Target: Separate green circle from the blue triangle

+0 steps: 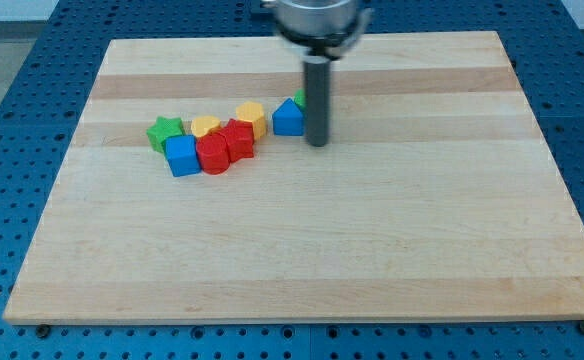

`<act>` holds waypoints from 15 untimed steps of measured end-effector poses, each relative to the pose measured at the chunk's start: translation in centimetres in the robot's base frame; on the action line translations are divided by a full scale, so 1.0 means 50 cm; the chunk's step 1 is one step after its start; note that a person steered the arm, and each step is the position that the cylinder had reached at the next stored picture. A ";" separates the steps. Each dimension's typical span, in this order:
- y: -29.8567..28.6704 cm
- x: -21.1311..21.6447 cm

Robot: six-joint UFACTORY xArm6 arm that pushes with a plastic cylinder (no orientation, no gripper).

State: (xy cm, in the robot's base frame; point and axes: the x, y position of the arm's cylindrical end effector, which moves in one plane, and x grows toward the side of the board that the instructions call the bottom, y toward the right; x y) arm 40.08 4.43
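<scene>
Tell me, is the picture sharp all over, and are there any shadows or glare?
In the camera view the wooden board is evenly lit, with no glare; the blocks, such as the red ones, look slightly soft and cast only faint shadows. The arm's metal housing at the view's top is cut off and blurred. My tip hides most of the green circle beside the blue triangle.

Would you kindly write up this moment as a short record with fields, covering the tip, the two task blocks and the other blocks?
tip: my tip rests on the board, just to the view's right of the blue triangle
green circle: green circle mostly hidden behind the rod; only a sliver shows
separation: not yet done; the two look close together
other blocks: green star, blue cube, red cylinder, red block, yellow heart, yellow hexagon, clustered at the view's left
</scene>
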 end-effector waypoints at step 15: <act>-0.097 -0.184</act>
State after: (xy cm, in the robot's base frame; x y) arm 30.87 -0.40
